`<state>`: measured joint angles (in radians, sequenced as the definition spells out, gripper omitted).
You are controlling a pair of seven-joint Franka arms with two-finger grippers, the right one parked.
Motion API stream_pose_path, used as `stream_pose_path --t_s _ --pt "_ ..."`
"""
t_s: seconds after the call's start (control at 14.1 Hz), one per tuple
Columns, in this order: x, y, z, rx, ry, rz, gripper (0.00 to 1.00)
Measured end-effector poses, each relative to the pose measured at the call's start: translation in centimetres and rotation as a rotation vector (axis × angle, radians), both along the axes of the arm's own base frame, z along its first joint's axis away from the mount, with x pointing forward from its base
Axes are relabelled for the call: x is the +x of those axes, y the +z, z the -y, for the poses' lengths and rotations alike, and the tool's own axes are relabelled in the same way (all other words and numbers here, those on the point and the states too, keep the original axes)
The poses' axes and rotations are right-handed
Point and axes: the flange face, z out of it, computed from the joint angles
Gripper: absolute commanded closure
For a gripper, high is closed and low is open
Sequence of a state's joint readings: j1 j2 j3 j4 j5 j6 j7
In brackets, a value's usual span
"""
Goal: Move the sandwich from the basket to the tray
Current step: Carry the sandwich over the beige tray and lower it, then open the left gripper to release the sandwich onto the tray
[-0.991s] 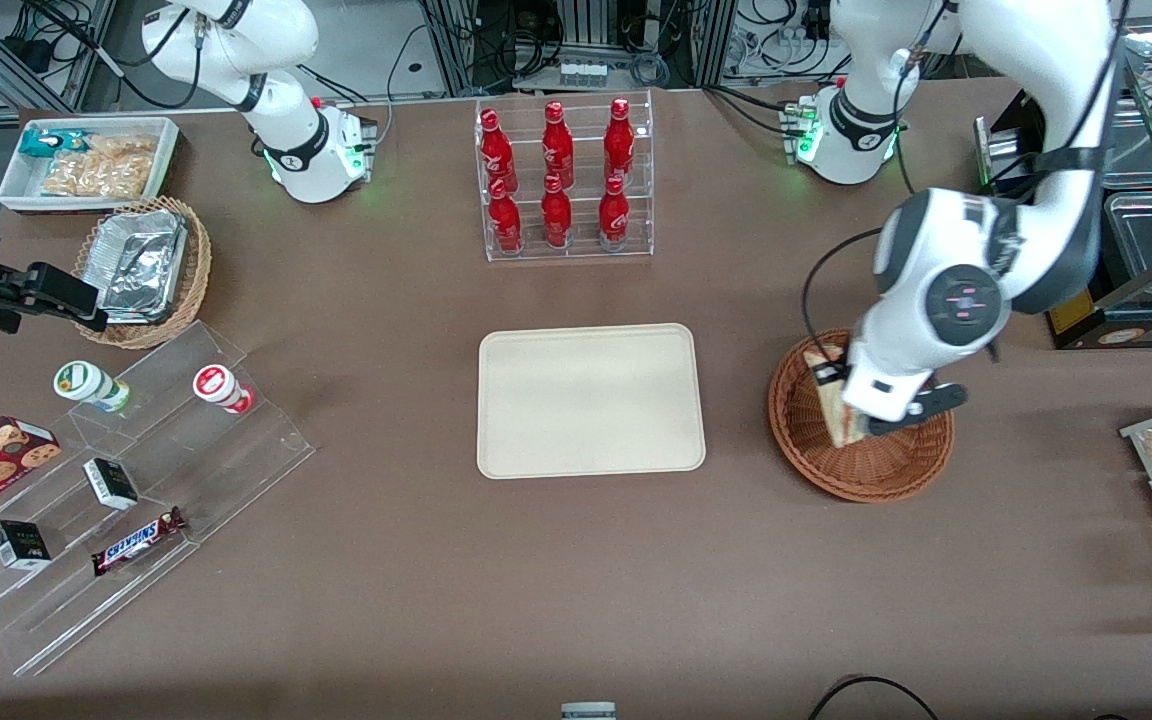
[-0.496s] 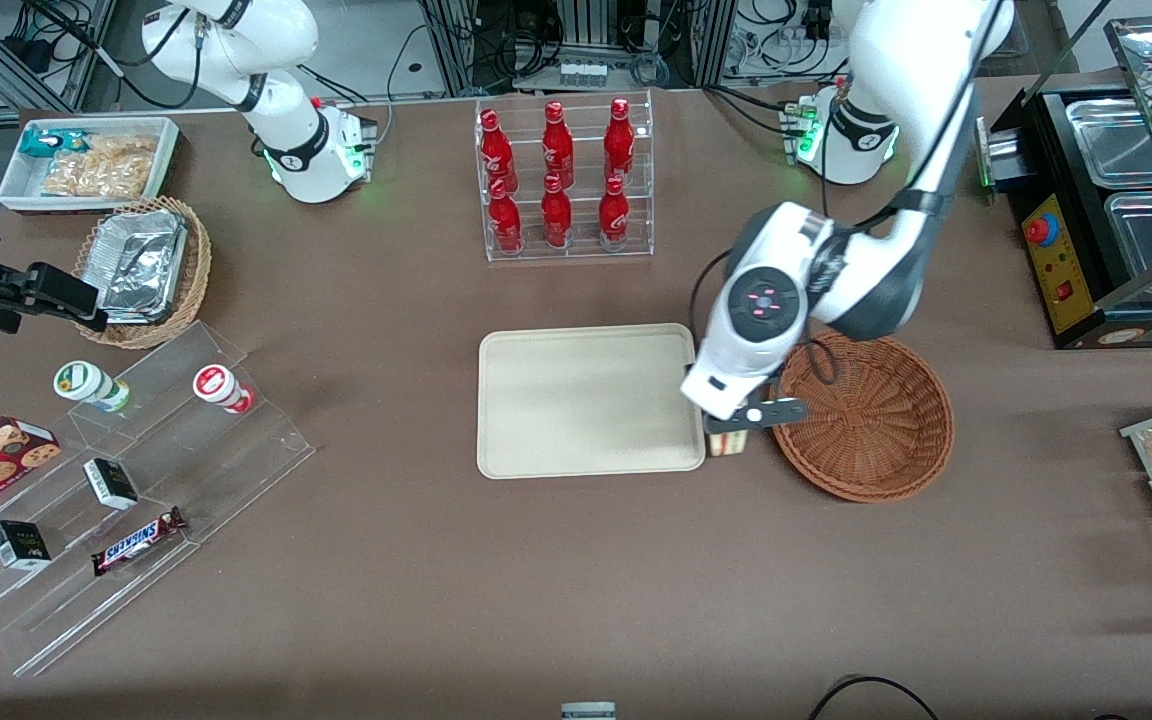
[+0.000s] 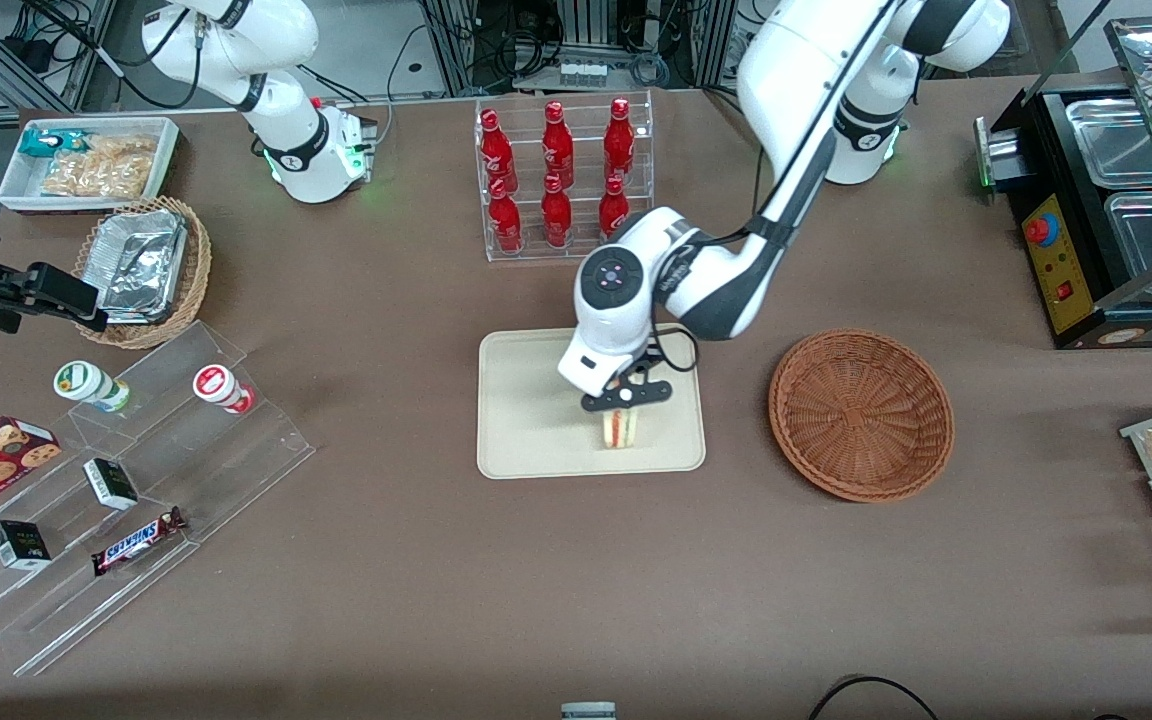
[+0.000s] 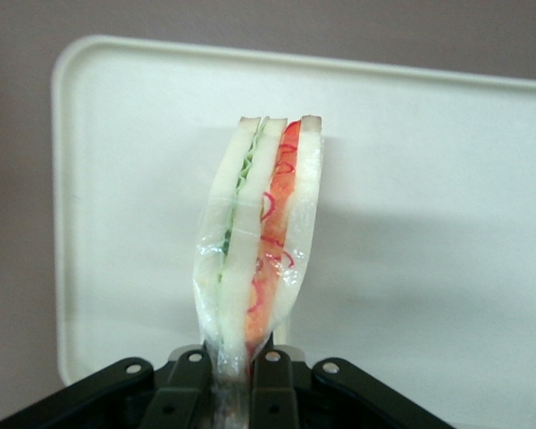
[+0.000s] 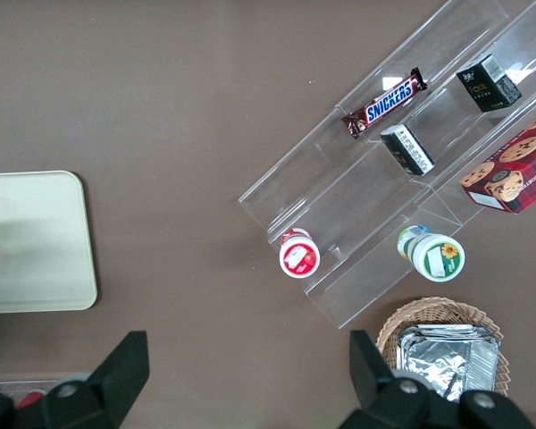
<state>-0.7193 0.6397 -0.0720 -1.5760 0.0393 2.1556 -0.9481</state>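
Front view, centre of frame — gripper (image 3: 624, 398) clamped on the wrapped sandwich (image 3: 619, 427), held upright over the tray (image 3: 536, 400); basket (image 3: 861, 412) at centre right holds nothing.

The sandwich (image 3: 619, 428) is held by the hand (image 3: 624, 398) over the tray (image 3: 526, 400); the basket (image 3: 861, 414) lies beside the tray, toward the working arm's end of the table (image 3: 576, 580).

Sandwich (image 4: 259, 241) glossy plastic-wrapped; tray (image 3: 526, 400) matt, smooth; basket (image 3: 861, 415) woven wicker.
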Motion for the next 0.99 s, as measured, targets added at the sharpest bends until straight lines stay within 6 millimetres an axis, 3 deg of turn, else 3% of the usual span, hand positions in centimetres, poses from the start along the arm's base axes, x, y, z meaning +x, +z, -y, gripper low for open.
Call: stream_pose_path --t_s 0.57,0.71,0.78,0.85,0.99 --pt "-0.6 -0.6 1.3 -0.040 0.029 -0.020 0.95" --pt "-0.8 -1.3 1.4 -0.047 0.038 -0.038 0.89" --pt "-1.0 -1.5 1.5 -0.048 0.038 -0.042 0.75" --pt "-1.1 -1.6 1.7 -0.050 0.037 -0.045 0.01" --pt "-1.1 -1.6 1.7 -0.052 0.037 -0.044 0.00"
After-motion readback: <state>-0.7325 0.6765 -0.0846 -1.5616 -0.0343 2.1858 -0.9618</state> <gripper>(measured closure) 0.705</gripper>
